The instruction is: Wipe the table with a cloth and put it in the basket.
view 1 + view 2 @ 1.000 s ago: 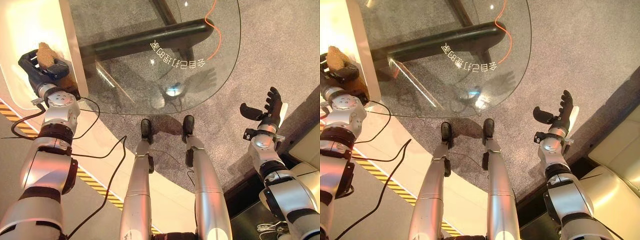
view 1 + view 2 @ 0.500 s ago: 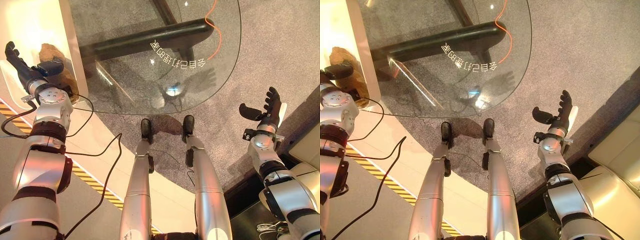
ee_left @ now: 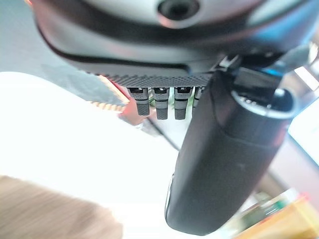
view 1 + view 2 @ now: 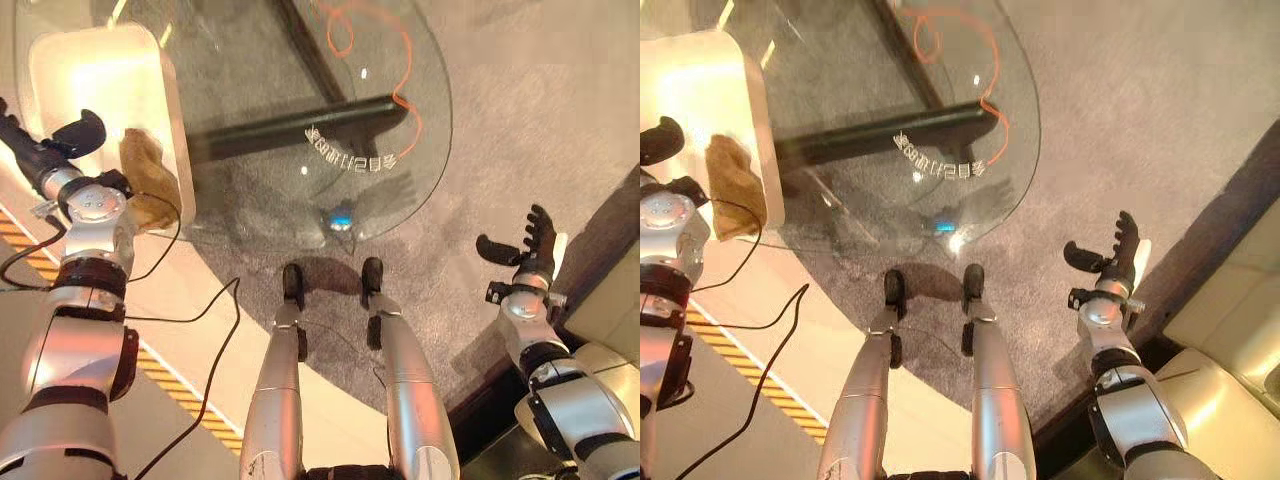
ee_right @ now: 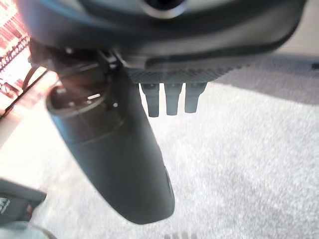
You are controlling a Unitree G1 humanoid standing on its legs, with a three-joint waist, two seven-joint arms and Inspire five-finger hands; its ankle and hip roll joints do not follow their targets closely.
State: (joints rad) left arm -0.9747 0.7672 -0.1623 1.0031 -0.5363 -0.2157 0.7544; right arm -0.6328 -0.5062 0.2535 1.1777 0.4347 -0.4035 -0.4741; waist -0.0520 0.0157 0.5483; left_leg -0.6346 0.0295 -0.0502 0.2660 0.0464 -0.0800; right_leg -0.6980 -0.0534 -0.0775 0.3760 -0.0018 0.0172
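- Cloth: tan-brown, crumpled, lying inside the white basket against its right-hand wall. Nothing grips it.
- The cloth sits just beside the left robot hand, on that hand's thumb side, close by yet apart from the fingers.
- In the left wrist view a brown patch of the cloth shows past the thumb, on the basket's pale floor.
- Left robot hand: spread wide, fingers straight, thumb curved up and away, holding nothing. It hovers over the basket's near end.
- Basket: white, oblong with rounded corners, standing on the glass surface, near its rim.
- Surface: clear rounded glass top with a dark bar of its frame showing through, and white lettering on the glass. It lies between the robot hands.
- An orange cord curls on the glass top.
- Right robot hand: far off to the other side, over the carpet, well apart from the surface and the basket. Fingers straight, thumb out wide, empty.
- A cream cushioned seat lies beside the right arm.
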